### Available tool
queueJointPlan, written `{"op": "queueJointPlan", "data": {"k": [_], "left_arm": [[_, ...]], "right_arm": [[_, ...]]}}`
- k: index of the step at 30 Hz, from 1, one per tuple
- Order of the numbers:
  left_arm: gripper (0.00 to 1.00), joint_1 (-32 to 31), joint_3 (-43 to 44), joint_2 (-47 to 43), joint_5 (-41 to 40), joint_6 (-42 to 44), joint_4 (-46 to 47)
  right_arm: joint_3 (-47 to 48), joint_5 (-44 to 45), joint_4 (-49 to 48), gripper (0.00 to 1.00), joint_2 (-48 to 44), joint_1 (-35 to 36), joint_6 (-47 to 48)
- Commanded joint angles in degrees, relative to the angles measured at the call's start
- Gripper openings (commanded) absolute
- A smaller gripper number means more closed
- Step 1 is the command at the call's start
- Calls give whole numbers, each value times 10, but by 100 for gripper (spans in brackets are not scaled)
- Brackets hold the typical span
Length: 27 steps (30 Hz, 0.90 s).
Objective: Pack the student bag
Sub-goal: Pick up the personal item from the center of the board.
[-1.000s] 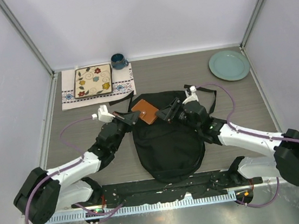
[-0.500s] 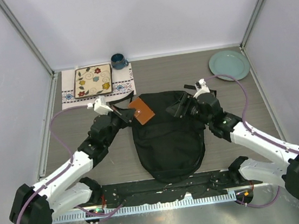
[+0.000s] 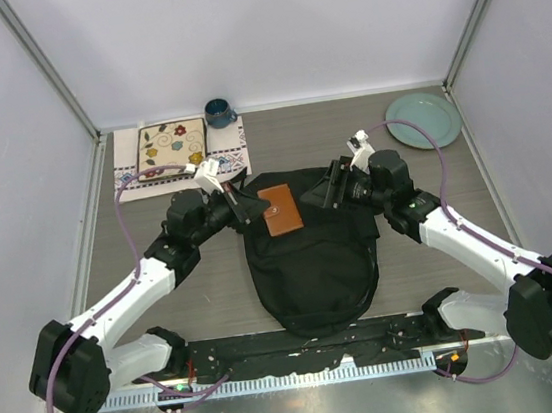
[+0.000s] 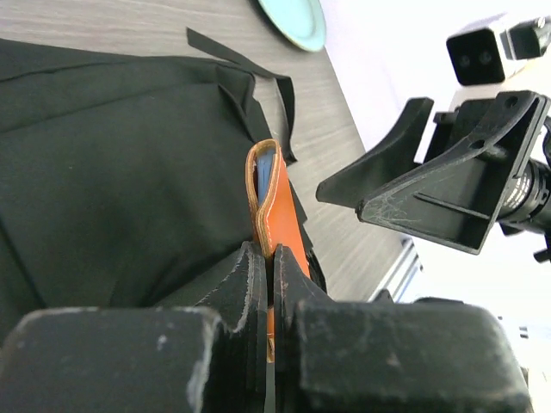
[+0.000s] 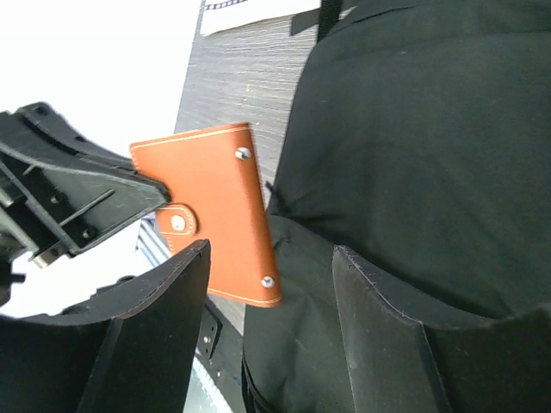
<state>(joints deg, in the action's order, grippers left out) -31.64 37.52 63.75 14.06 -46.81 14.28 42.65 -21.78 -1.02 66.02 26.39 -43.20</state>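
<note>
Two arms reached over the student bag (image 3: 313, 257), which lay flat in the middle of the table (image 3: 437, 202), its rounded end toward the arm bases and its straps at the far end. The left gripper (image 3: 247, 208) was clamped tight on one end of a tan leather snap wallet (image 3: 279, 209), holding it over the bag's far end. The right gripper (image 3: 320, 189) faced the wallet with its jaws spread, gripping nothing, close to it but not touching. A teal plate (image 3: 422, 119) sat in the far right corner.
</note>
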Motion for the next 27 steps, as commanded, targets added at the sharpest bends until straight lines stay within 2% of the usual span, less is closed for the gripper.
{"op": "queueJointPlan", "data": {"k": [1, 11, 15, 20, 21, 22, 23, 24, 27], "left_arm": [[0, 7, 43, 14, 118, 16, 39], [0, 9, 58, 45, 194, 5, 89], [0, 14, 51, 55, 203, -6, 116], [0, 25, 37, 59, 206, -28, 158], [0, 26, 38, 61, 210, -27, 159], [0, 26, 39, 63, 212, -27, 158], [0, 27, 39, 67, 213, -28, 159], [0, 28, 38, 67, 213, -29, 159], [0, 28, 36, 77, 215, -31, 163]], "right_arm": [[31, -69, -58, 64, -6, -4, 23], [7, -101, -105, 65, 11, -5, -2], [-27, -138, -189, 65, 16, -3, -51], [-52, -166, -226, 63, 9, -4, -79], [-63, -165, -238, 61, 1, -4, -86], [-67, -162, -244, 50, -4, -4, -89], [-71, -160, -248, 45, -8, -4, -92], [-77, -160, -257, 33, -16, -4, -93], [-85, -175, -284, 12, -20, -4, -108]]}}
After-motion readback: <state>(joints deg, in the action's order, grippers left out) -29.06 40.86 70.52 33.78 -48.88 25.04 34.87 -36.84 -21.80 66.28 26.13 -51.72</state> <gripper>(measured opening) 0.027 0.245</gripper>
